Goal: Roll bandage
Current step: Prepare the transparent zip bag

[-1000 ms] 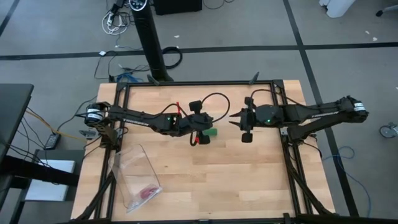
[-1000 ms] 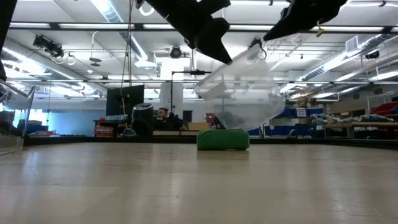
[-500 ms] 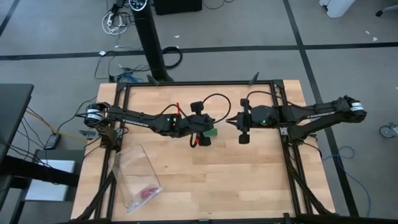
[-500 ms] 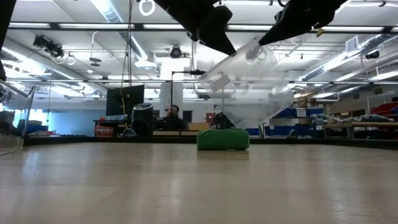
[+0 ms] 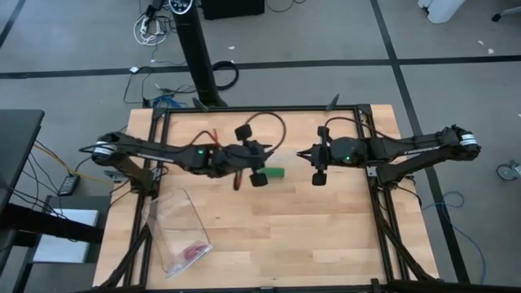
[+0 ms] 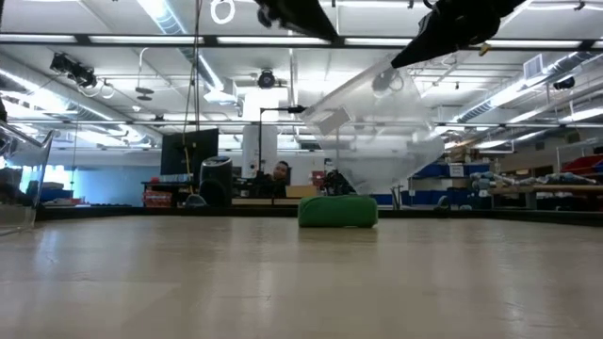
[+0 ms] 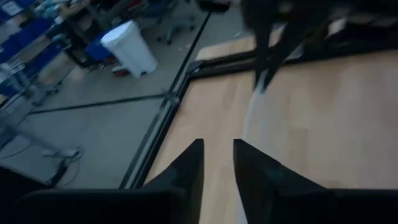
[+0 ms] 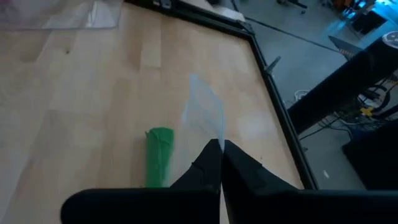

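We see two dark slim arms w/ green status lights; left arm (image 5: 163,152) has red trim & a black looped cable, right arm (image 5: 399,147) plain black.

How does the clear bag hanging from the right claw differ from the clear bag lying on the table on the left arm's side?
The hanging bag is pinched at its edge by the shut right claw and dangles in the air over the green bandage. The lying bag rests flat on the table, touched by no claw. The lying bag holds a small pink item, while the hanging bag looks empty. Both are clear plastic.
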Available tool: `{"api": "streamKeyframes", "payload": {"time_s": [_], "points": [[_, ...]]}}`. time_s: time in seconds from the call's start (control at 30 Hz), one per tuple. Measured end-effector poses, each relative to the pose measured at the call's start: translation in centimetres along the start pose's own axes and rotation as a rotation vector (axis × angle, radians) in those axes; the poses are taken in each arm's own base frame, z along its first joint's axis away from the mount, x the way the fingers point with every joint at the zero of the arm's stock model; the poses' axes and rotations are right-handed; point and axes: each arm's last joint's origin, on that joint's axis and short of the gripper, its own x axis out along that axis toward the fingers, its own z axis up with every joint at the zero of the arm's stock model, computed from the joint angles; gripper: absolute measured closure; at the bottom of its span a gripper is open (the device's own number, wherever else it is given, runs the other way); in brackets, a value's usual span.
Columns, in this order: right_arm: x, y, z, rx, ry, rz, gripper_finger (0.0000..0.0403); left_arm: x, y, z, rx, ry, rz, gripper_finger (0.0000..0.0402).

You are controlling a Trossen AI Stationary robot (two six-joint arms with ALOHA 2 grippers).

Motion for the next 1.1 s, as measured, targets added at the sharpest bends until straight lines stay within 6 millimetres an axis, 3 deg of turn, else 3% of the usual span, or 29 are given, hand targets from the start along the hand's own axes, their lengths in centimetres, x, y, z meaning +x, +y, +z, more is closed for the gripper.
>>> {"api": "streamKeyframes", "payload": {"time_s": [0.17,0.43,0.6,0.7,1.1], "points": [[-0.6,-0.4,0.2,0.022,-0.024,-0.029,0.0402,-2.3,0.8,-1.0,-0.047,-0.098,-0.072,0.0274],[-1.3,0.2,-1.1,0.105,-0.162,-0.033,0.0402,-3.7,0.2,-6.3,-0.174,-0.472,-0.176,0.0257],[-2.5,0.8,-1.6,0.139,-0.266,-0.012,0.0403,-4.1,0.0,-9.1,-0.252,-0.594,-0.151,0.0257],[-3.4,0.9,-1.1,0.147,-0.345,-0.001,0.0403,-4.0,0.0,-10.2,-0.279,-0.583,-0.148,0.0257],[-4.4,1.4,-0.2,0.117,-0.445,0.01,0.0403,-4.0,-0.1,-9.9,-0.323,-0.597,-0.217,0.0256]]}}
